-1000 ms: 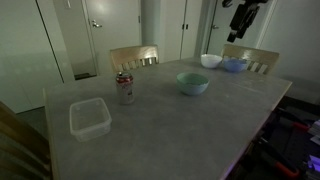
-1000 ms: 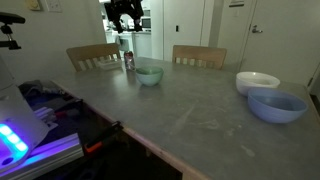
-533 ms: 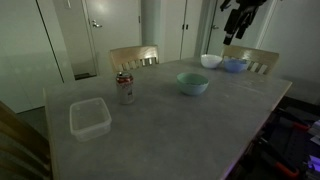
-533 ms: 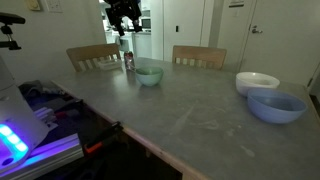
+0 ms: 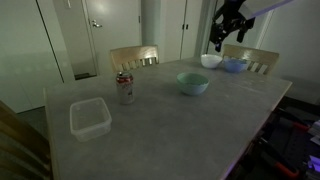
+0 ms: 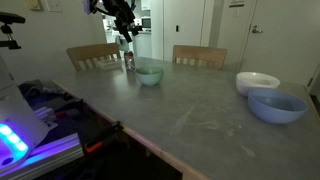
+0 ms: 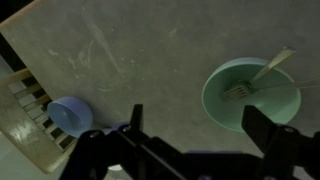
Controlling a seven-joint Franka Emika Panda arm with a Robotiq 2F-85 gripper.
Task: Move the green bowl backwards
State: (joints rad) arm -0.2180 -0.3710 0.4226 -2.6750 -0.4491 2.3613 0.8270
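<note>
Green bowl (image 5: 193, 83) sits on the grey table (image 5: 170, 130), toward its far half in an exterior view, with the red soda can (image 5: 125, 88) at its 9 o'clock and a clear plastic container (image 5: 89, 118) further off at about 8 o'clock. The white bowl (image 5: 211, 61) and the blue bowl (image 5: 235, 65) stand together near the table's far edge, at about 1 o'clock from the green one.

The gripper (image 5: 219, 40) hangs in the air well above the table, apart from the bowl and at about 1 o'clock from it in that view. In an exterior view from the opposite side, the gripper (image 6: 125, 25) is at 11 o'clock from the green bowl (image 6: 149, 75).

In the wrist view the two fingers (image 7: 135, 125) stand wide apart with only bare table (image 7: 120, 50) between them, so the gripper (image 7: 195, 115) is spread and holds nothing. The green bowl (image 7: 262, 105) lies at about 2 o'clock from the gripper, just above the right-hand finger, untouched. A pale fork-like utensil (image 7: 240, 90) rests inside it, handle leaning over the rim at 1 o'clock. The blue bowl (image 7: 70, 116) is at 9 o'clock, beside a wooden chair (image 7: 25, 120).
</note>
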